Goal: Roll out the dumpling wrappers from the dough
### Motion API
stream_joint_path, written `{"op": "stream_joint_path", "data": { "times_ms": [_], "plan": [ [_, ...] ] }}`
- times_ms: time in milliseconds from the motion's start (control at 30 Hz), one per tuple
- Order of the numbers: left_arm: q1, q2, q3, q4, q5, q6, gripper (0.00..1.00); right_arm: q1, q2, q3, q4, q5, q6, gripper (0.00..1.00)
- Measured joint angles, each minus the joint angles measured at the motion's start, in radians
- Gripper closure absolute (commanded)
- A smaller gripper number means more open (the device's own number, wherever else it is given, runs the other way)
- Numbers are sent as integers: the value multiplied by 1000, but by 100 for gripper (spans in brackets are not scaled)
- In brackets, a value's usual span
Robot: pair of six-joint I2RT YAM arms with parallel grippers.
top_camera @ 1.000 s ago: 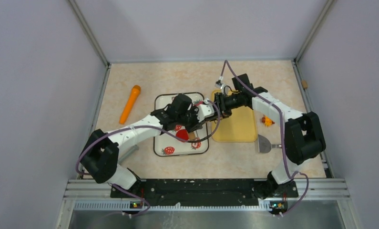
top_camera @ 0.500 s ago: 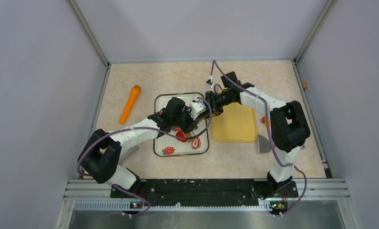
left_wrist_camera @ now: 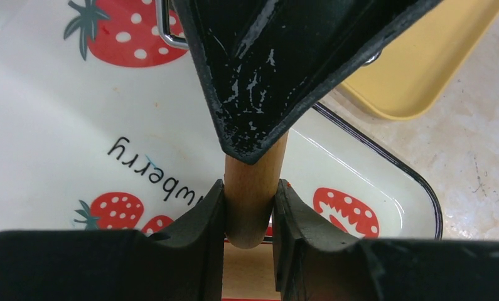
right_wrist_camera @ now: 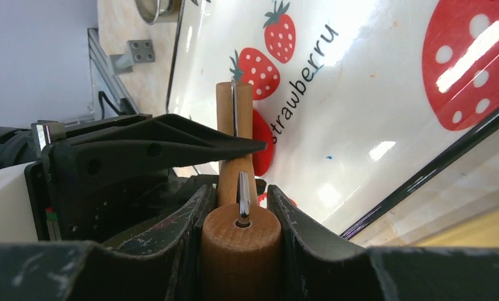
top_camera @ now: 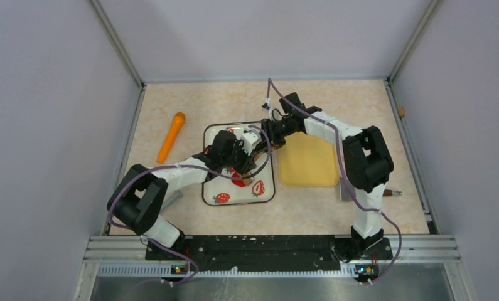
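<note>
While the top view hides both grips, the wrist views show the left gripper (left_wrist_camera: 248, 193) and right gripper (right_wrist_camera: 240, 195) each clamped on a rolling pin (right_wrist_camera: 240, 241) handle. The dough (top_camera: 238, 180) lies toward the tray's (top_camera: 237, 203) near edge. Both arms have shifted left since a second ago.

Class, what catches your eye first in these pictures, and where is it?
Both arms meet over the strawberry-printed tray, mid-table: the left gripper and right gripper each clamp one end of a wooden roller. Red dough lies on that tray near the left gripper; a yellow tray sits to the right.
</note>
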Motion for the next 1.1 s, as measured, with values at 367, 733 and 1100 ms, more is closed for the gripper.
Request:
{"op": "stream_joint_path", "data": {
  "times_ms": [367,733,1100],
  "plan": [
    [4,-25,-135,185,-32,-127,100,49,15,15,-8,79,-17,100],
    [5,-108,-200,158,-87,-235,100,99,16,14,17,98,-22,100],
    [5,-175,-193,-31,-144,-322,100,149,51,13,69,82,-16,100]
  ]
}}
